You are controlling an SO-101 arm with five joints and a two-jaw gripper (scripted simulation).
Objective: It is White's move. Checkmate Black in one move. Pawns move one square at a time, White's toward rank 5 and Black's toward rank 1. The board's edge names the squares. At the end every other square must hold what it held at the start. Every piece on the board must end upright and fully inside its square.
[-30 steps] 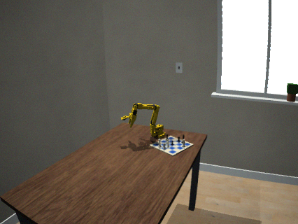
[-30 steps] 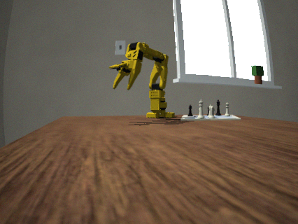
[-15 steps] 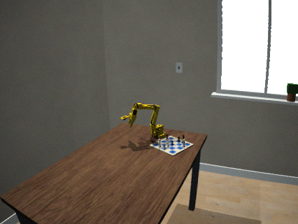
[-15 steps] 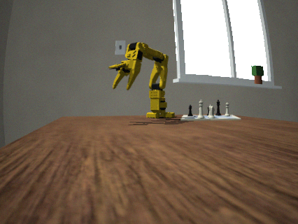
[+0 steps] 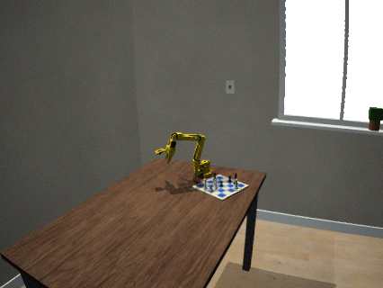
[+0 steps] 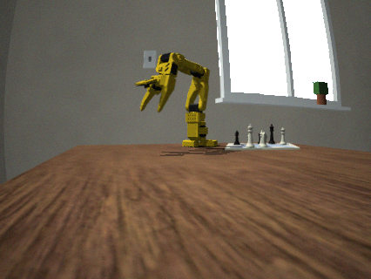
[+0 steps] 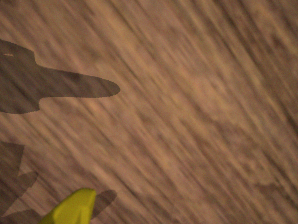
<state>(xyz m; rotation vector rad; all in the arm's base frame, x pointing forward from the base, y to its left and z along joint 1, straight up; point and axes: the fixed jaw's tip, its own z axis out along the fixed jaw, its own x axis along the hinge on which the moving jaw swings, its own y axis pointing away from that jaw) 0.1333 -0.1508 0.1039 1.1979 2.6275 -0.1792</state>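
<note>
The small blue and white chessboard (image 5: 220, 187) lies near the table's far right edge, next to the arm's base (image 5: 202, 170). Several white and black pieces stand upright on it; they also show in the exterior view (image 6: 261, 137). My gripper (image 5: 165, 154) hangs in the air to the left of the board, well away from it, over bare wood. Its jaws (image 6: 152, 101) stand apart with nothing between them. The wrist view shows only wood grain, the arm's shadow and one yellow fingertip (image 7: 74, 209).
The wooden table (image 5: 135, 225) stretches toward the near left. A window with a small potted plant (image 5: 375, 119) on its sill is at the back right. The table's right edge runs just beyond the board.
</note>
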